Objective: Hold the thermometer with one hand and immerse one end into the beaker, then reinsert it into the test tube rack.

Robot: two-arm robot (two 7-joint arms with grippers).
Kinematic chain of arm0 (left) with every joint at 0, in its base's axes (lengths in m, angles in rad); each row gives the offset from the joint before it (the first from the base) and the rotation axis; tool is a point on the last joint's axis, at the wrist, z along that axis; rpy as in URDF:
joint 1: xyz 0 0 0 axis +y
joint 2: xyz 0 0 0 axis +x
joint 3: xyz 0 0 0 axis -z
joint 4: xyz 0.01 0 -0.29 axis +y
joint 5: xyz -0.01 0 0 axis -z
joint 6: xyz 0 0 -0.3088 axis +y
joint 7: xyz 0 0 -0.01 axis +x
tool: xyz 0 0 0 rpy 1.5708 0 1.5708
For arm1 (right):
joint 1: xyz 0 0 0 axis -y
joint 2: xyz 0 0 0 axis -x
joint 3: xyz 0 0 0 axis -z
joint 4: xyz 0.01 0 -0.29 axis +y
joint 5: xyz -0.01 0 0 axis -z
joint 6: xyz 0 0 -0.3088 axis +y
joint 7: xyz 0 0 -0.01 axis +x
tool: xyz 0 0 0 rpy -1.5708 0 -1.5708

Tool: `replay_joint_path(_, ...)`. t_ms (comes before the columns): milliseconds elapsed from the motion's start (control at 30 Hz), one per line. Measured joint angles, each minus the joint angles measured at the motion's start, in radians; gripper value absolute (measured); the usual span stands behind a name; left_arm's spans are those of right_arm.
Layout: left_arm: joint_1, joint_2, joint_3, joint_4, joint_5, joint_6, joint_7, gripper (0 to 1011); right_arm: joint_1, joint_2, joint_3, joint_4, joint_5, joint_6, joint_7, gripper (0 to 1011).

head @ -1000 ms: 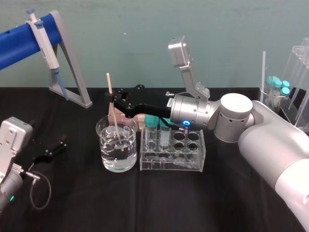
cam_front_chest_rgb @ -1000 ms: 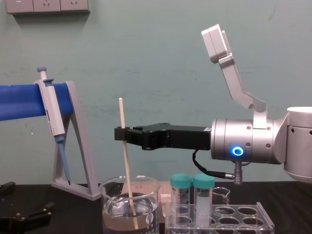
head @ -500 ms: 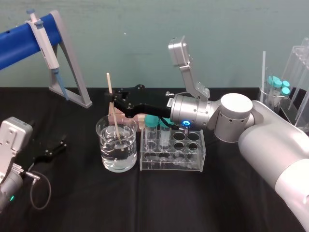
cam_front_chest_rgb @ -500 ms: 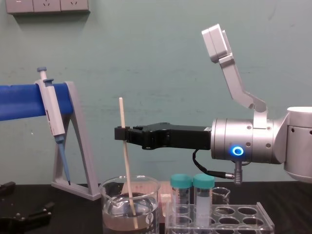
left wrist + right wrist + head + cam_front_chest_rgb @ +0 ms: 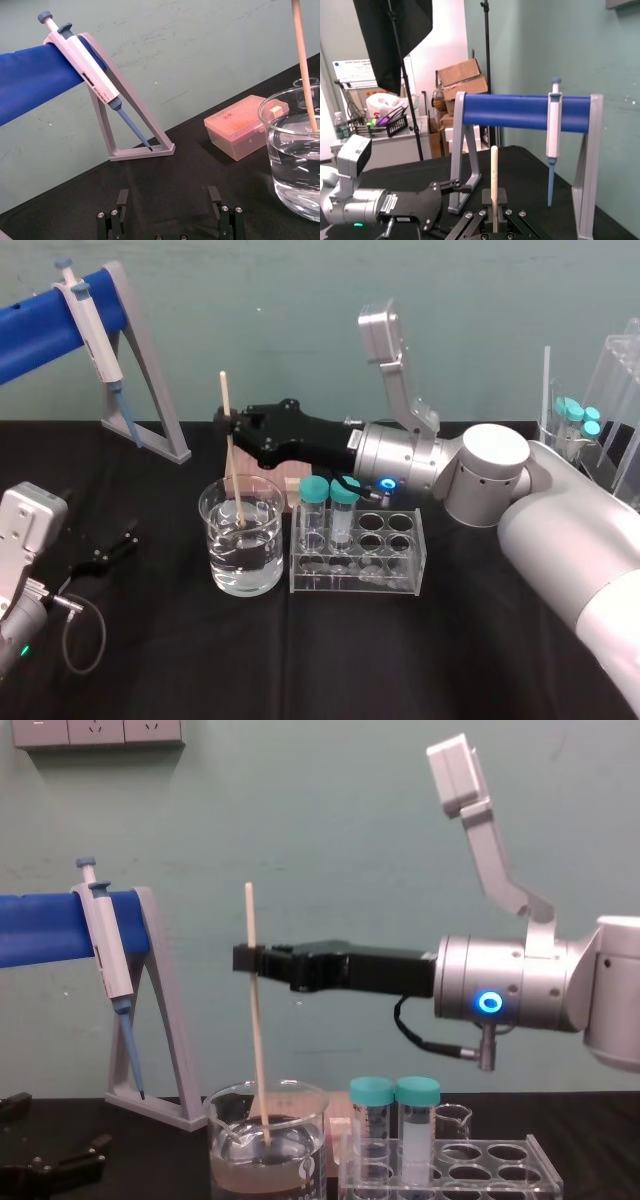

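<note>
Cream-white thermometer (image 5: 231,455), clear beaker (image 5: 268,570), black right claw (image 5: 226,424)

Thermometer (image 5: 235,470) end in the beaker (image 5: 262,570), test tube rack (image 5: 370,580) just right, pipette stand (image 5: 150,442) behind left.

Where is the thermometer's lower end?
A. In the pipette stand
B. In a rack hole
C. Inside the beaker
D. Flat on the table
C: the right gripper holds the thermometer upright with its lower end inside the beaker, left of the rack; the left gripper is parked open at the left.
</note>
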Motion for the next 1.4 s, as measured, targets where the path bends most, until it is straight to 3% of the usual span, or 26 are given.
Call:
replay_joint_path(200, 0.000, 0.000, 0.000, 0.000, 0.000, 0.000, 0.000, 1004, -0.014, 0.035, 0.015, -0.091, 0.015, 0.028, -0.032, 53)
replay_joint_path(500, 0.000, 0.000, 0.000, 0.000, 0.000, 0.000, 0.000, 1003, -0.055, 0.123, 0.064, -0.301, 0.069, 0.088, -0.119, 53)
replay_joint_path(633, 0.000, 0.000, 0.000, 0.000, 0.000, 0.000, 0.000, 1004, -0.071, 0.154, 0.080, -0.362, 0.080, 0.102, -0.153, 52)
replay_joint_path(867, 0.000, 0.000, 0.000, 0.000, 0.000, 0.000, 0.000, 1004, -0.140, 0.251, 0.117, -0.493, 0.087, 0.143, -0.264, 53)
replay_joint_path(1067, 0.000, 0.000, 0.000, 0.000, 0.000, 0.000, 0.000, 1004, -0.227, 0.320, 0.149, -0.563, 0.087, 0.184, -0.368, 53)
replay_joint_path(1400, 0.000, 0.000, 0.000, 0.000, 0.000, 0.000, 0.000, 1004, -0.317, 0.358, 0.192, -0.595, 0.084, 0.195, -0.447, 53)
